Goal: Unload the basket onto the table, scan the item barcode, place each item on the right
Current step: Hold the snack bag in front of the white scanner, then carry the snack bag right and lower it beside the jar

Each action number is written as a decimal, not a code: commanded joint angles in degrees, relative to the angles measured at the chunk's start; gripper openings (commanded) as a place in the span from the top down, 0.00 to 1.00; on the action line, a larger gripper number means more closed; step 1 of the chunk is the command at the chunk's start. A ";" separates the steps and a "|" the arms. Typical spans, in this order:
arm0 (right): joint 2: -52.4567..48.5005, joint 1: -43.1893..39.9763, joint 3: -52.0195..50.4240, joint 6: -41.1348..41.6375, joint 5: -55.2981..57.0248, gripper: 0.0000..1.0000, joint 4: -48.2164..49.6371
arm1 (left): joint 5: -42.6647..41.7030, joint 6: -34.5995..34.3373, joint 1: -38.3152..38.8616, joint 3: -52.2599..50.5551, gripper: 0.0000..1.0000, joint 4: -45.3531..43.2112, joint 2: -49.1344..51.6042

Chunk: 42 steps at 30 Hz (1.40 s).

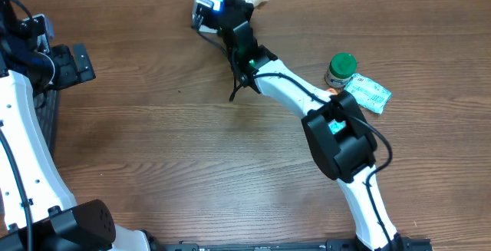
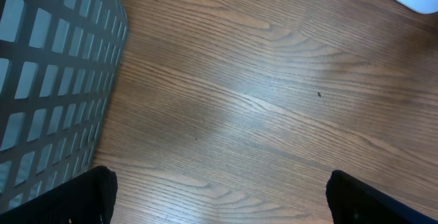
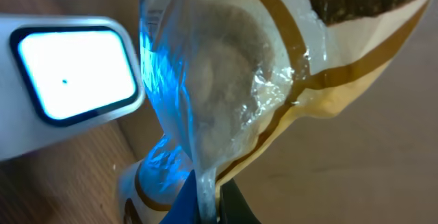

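Pinched shut on the bag's (image 3: 274,80) lower seam, my right gripper (image 3: 205,207) holds it just beside the scanner (image 3: 75,73), whose lit window throws blue light onto the plastic. Pickup and presentation look done. What I judge remains is a confirmed read, then setting the bag down. My left gripper (image 2: 222,200) hangs spread wide and empty, well apart from the scanner, off to its left. No barcode shows on the face I see, so I cannot tell whether it faces the window. The frame edge nearly cuts off the grip itself, and from overhead the arm covers most of the bag.
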State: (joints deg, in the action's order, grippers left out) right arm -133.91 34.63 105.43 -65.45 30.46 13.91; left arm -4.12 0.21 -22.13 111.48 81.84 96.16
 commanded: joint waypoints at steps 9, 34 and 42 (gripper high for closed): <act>29.92 1.14 0.68 39.56 -6.86 0.96 -42.80 | -0.37 0.96 0.17 0.63 0.00 -0.02 -0.17; 34.71 -22.21 -23.82 59.25 -34.67 0.84 -76.17 | -0.37 0.96 0.17 0.63 0.00 -0.02 -0.17; 34.71 -23.12 -24.04 59.23 -34.64 0.54 -75.56 | -0.37 0.96 0.17 0.63 0.00 -0.02 -0.17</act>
State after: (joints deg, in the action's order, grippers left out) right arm -99.61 11.62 81.62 -6.26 -3.55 -62.15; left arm -4.12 0.21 -22.13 111.48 81.84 96.16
